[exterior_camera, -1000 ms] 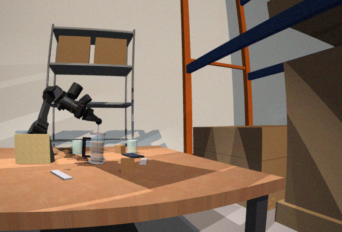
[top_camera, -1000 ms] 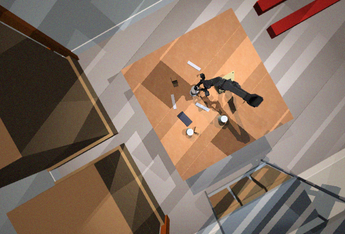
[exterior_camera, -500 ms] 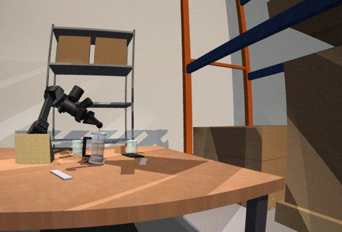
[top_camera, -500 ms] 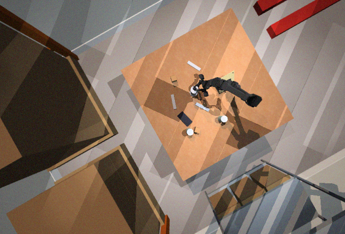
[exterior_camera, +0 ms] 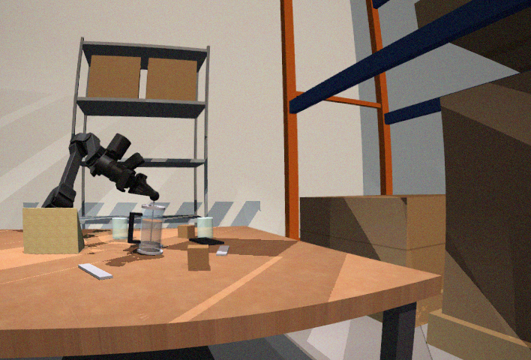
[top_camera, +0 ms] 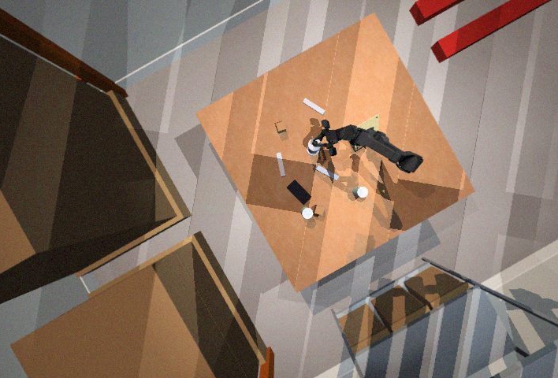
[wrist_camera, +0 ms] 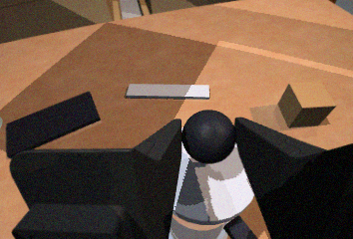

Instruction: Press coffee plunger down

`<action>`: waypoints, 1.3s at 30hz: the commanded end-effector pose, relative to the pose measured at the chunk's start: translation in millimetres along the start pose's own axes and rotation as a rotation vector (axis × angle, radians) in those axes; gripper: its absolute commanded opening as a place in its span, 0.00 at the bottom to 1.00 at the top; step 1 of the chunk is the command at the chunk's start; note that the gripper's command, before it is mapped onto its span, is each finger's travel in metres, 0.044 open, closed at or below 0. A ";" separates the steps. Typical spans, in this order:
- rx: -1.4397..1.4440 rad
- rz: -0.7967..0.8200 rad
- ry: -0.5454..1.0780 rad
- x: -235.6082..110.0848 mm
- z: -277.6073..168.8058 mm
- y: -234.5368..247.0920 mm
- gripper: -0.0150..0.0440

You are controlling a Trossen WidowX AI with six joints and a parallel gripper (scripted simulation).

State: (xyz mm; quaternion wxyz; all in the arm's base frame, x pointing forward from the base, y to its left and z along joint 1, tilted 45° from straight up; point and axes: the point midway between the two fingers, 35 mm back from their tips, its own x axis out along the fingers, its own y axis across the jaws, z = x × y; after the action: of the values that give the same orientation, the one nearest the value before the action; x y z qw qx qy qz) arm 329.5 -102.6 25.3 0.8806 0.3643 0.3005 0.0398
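Note:
The coffee press stands upright on the wooden table, a clear beaker with a metal lid and base and a black handle. Its black round plunger knob sits a short way above the lid, with only a little rod showing between them. My gripper is shut on the knob, one finger on each side. In the exterior view the fingers hide part of the knob. The far side of the press is hidden in the wrist view.
A wooden cube, a black slab and pale flat bars lie around the press. Two pale cups stand farther off. A yellowish block is by the arm's base.

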 end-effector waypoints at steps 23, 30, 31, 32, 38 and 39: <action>0.002 0.002 0.003 1.1 0.3 -0.6 0.55; 0.002 0.002 0.003 1.1 0.3 -0.6 0.86; 0.002 0.002 0.003 1.1 0.3 -0.6 0.91; 0.002 0.002 0.003 1.1 0.3 -0.6 0.95; 0.002 0.000 0.005 -1.8 5.1 -1.4 1.00; 0.002 -0.001 0.006 -4.8 9.6 -2.0 1.00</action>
State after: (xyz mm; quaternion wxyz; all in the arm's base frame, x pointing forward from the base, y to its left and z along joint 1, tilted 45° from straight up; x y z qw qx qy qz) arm 329.1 -102.8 24.1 0.8761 0.3696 0.3069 0.0410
